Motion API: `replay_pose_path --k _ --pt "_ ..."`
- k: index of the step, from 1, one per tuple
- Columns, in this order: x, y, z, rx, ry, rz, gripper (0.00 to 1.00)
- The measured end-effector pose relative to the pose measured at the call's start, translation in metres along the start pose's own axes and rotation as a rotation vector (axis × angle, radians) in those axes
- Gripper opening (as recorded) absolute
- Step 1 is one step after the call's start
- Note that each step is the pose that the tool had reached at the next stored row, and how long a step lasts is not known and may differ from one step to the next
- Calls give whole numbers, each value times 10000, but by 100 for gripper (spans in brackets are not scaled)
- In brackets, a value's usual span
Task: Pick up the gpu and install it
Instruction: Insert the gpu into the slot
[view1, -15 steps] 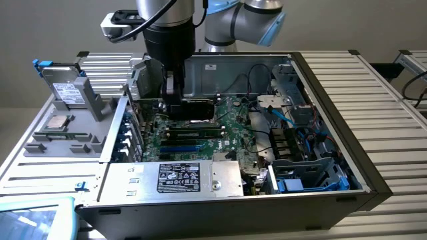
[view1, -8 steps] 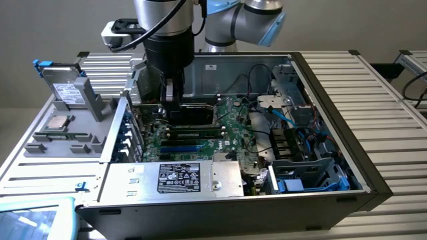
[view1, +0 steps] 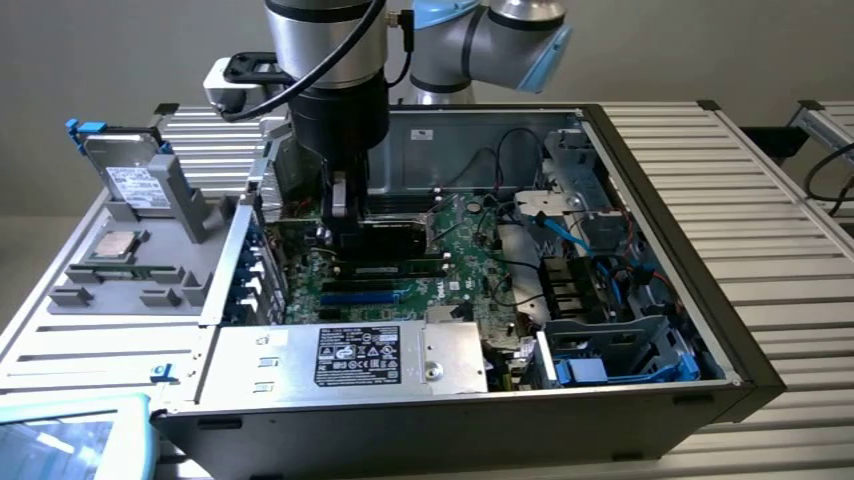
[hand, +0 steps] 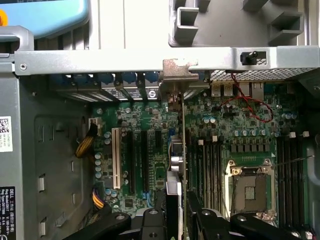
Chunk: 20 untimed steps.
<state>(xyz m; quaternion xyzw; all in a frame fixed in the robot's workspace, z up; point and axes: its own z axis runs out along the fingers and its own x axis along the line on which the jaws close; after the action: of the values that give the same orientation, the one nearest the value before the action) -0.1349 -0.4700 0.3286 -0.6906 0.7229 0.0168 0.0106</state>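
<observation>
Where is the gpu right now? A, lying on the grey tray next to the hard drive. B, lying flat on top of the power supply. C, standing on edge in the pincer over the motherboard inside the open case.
C: the wrist view shows the gpu edge-on, gripped in the pincer above the green motherboard.

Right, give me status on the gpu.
Gripper shut on gpu. Card on edge over motherboard slots; seating can't be told. Red wires off to one side, not touching it.
</observation>
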Motion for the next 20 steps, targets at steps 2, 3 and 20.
replay_pose_path --k 2,3,20 --pt "0 0 0 1 0 0 27" --pt "0 0 1 0 1 0 27" --pt "11 11 262 -67 3 1 27"
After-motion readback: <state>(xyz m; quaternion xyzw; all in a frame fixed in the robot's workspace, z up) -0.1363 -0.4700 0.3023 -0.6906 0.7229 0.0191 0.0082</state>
